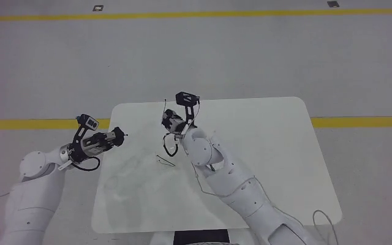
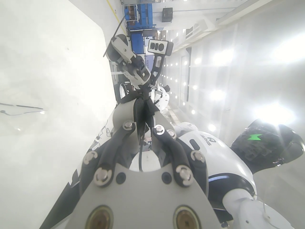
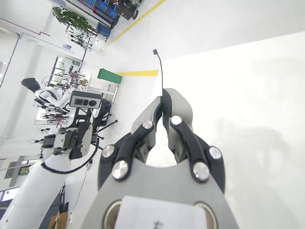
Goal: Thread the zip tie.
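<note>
Pale floor (image 1: 245, 55) crossed by yellow lines (image 1: 184, 15) — blue racks (image 3: 102, 7), a leafy plant (image 3: 71, 20), a green bin (image 3: 110, 75) beyond.

Glossy white arms (image 1: 226, 174), black cables (image 3: 62, 171), grey claws (image 3: 163, 97) with silver screws (image 3: 121, 168).

We are finding a tie (image 1: 165, 161) lying on the table (image 1: 275, 153), right of the left gripper (image 1: 120, 136) and before the right gripper (image 3: 163, 101), which is clamping a second tie (image 3: 161, 72).
</note>
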